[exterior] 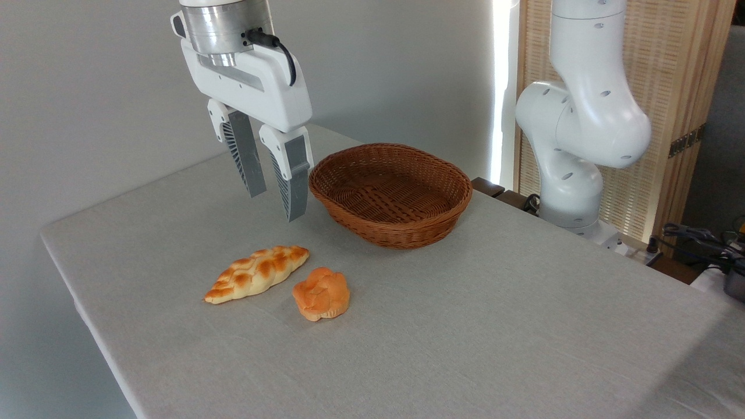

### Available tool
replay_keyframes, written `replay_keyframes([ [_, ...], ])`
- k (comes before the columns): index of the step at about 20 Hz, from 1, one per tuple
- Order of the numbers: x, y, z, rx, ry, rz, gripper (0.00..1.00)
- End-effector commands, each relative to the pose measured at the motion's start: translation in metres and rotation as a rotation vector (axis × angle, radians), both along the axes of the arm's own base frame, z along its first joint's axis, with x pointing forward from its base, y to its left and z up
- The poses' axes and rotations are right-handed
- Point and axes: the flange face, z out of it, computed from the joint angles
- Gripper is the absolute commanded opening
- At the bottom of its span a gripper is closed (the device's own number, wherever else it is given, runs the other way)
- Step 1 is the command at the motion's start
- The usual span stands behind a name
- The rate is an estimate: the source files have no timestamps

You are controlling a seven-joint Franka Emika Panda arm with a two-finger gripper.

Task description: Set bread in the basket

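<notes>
The bread (256,273), a long braided golden loaf with browned knobs, lies flat on the grey tablecloth left of centre. Behind it to the right stands the oval brown wicker basket (390,194), with nothing inside. My gripper (277,205) hangs in the air above and behind the loaf, just left of the basket's rim. Its two grey ribbed fingers (291,183) point down, stand apart, and hold nothing.
A small round orange flower-shaped bun (321,294) sits right beside the loaf's right end. The arm's white base (567,174) rises at the table's far right edge. The table's left edge (75,279) runs well away from the loaf. Cables and gear lie off the table at far right.
</notes>
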Motion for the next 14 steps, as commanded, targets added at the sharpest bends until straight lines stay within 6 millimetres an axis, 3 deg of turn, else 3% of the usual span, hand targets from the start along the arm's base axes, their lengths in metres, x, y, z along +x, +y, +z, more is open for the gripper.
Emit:
replay_keyframes([
  [1, -0.001, 0.002, 0.001, 0.015, -0.003, 0.007, 1.0],
  [10, -0.002, 0.001, 0.0, 0.013, -0.001, 0.005, 1.0],
  [14, -0.006, -0.008, -0.011, -0.002, 0.012, -0.007, 1.0],
])
